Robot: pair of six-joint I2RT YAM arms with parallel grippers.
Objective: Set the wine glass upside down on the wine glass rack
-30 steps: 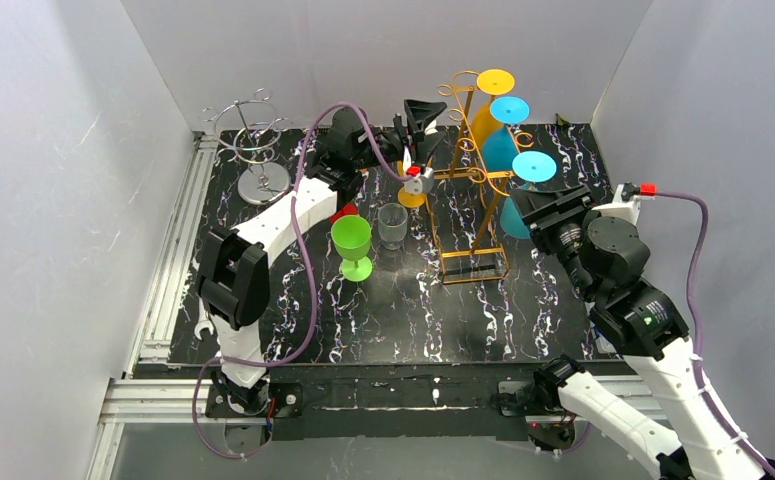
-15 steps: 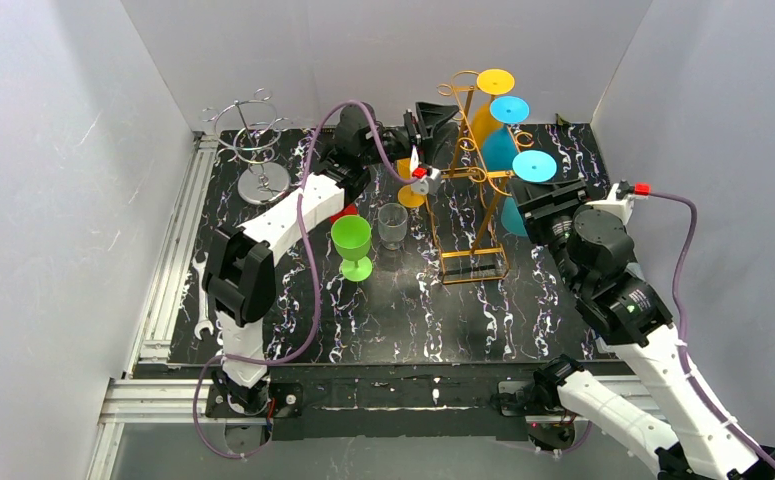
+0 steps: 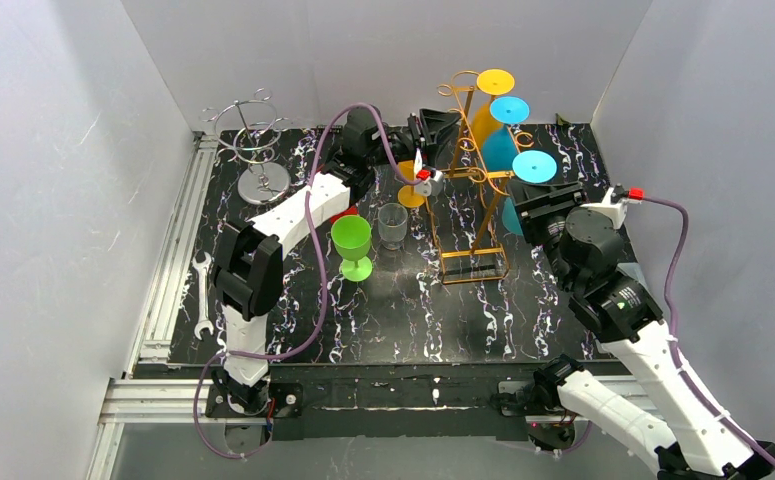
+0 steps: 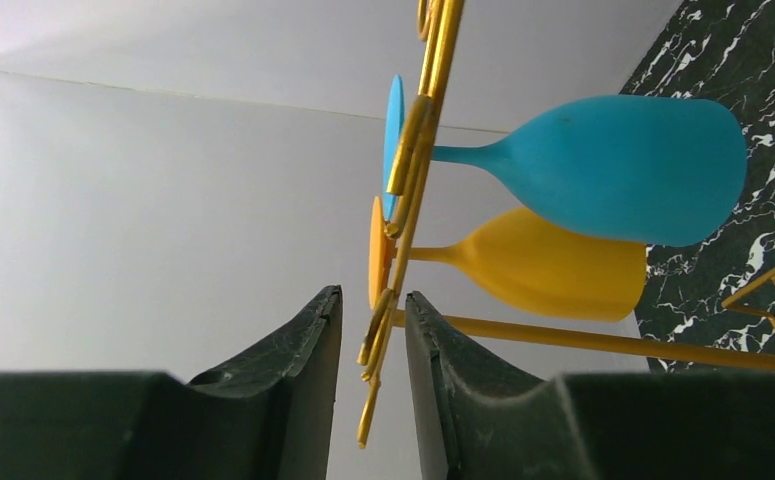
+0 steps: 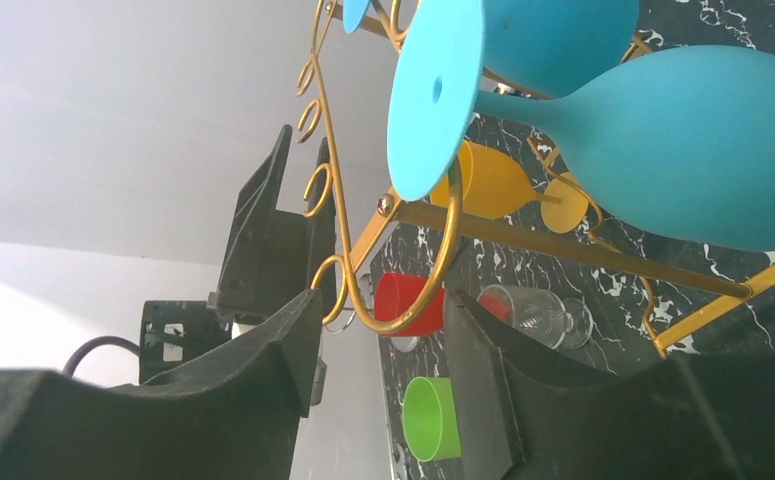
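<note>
Left of the gold rack (image 3: 468, 175), near its foot, the green wine glass (image 3: 351, 240) stands upright on the table, stem vertical. It is probably the one to hang. The left gripper (image 4: 373, 300), the farther one, sits at the rack's upper left with its jaws narrow around a gold wire. Whether they pinch it is unclear. The right gripper (image 5: 378, 300), right of the rack, is spread around a hook.

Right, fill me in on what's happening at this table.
Both arms are at the gold wire wine glass rack, which already carries a yellow plastic glass and blue plastic glasses upside down. The left gripper straddles one of its hooks; the right gripper straddles the loop carrying a blue glass. Neither holds a glass. A green plastic wine glass stands upright on the table.
</note>
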